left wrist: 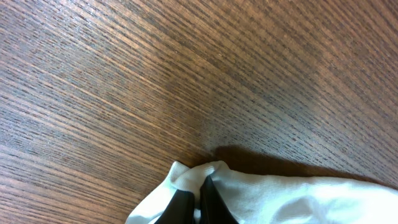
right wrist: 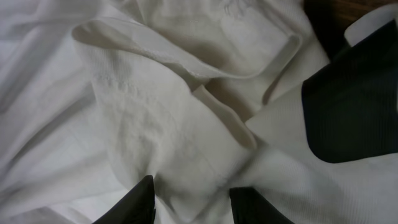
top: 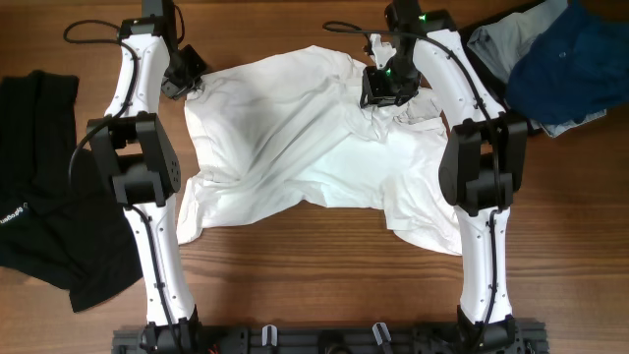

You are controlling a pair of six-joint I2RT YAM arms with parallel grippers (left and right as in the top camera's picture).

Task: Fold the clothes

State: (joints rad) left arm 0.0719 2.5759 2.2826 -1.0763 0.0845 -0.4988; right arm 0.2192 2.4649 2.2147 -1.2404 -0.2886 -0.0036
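My left fingers [left wrist: 214, 205] are pinched tight on a far corner of the white T-shirt [top: 295, 147], which lies spread and rumpled on the table [top: 324, 295] between my arms. My right fingers [right wrist: 132, 204] stand apart, a crumpled fold of it lying between them.

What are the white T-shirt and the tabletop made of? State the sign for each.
White T-shirt: looks like soft knit, probably cotton, matte; drapes in loose folds, with fine weave and stitched hem close up. Table: wood or wood-look laminate, low sheen; fine straight grain lines, real or printed cannot be told.
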